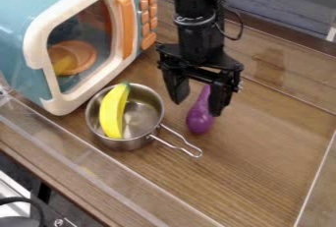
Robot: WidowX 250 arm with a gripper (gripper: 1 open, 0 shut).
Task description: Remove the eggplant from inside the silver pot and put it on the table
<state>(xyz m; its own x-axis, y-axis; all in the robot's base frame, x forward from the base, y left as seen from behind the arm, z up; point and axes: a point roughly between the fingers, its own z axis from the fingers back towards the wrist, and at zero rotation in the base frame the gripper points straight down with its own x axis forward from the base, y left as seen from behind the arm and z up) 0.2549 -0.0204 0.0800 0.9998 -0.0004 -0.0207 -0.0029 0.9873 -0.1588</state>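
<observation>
On near tabletop (250,187): silver pot (128,118), yellow banana toy (114,110) leaning inside, wire handle toward front. Just right of pot, eggplant (199,117) on wood, outside pot. Above it gripper (197,91), fingers spread wide, holding nothing. Behind: teal-cream toy microwave (66,34).

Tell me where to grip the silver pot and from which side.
Grip the silver pot by its thin wire loop handle, which juts toward the lower right over bare table. Come from above; the banana leans inside the bowl.
</observation>
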